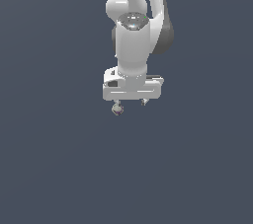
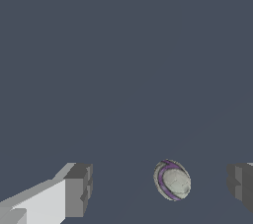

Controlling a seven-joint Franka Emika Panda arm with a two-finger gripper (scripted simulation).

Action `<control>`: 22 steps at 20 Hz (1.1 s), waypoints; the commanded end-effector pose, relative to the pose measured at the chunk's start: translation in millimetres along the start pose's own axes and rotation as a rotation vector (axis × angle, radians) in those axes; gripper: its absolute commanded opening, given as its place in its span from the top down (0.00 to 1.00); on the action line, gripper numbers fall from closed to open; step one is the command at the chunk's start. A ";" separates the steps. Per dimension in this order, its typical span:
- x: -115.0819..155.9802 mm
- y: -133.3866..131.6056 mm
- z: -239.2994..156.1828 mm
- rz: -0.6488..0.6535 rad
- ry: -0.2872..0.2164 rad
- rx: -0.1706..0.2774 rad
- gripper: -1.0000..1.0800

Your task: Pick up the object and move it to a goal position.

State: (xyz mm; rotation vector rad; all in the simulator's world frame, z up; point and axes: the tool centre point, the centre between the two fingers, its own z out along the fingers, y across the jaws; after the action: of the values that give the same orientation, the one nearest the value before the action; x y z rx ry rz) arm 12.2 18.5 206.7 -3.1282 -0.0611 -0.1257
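Observation:
The object [image 2: 172, 180] is a small rounded pale grey lump with a purple band. In the wrist view it lies between my two fingers, nearer one of them, with a gap on both sides. My gripper [image 2: 158, 183] is open, with dark pads [image 2: 79, 188] on either side of the object. In the exterior view the gripper [image 1: 131, 103] points straight down from the white arm. The object [image 1: 117, 110] shows just below the fingertip on the exterior view's left. I cannot tell whether the fingers touch the surface.
A plain dark blue-grey surface [image 1: 59, 168] fills both views. No other objects, edges or goal marker show.

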 end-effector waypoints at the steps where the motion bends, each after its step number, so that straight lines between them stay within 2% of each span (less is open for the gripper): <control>1: 0.7 -0.1 -2.8 -0.005 0.003 0.001 0.04; 12: -6.7 4.9 9.6 0.074 -0.006 0.002 0.04; 22: -31.6 21.4 44.5 0.322 -0.030 -0.001 0.04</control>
State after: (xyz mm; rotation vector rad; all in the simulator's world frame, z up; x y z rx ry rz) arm -10.6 -0.2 166.5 -3.0979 0.3668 -0.0819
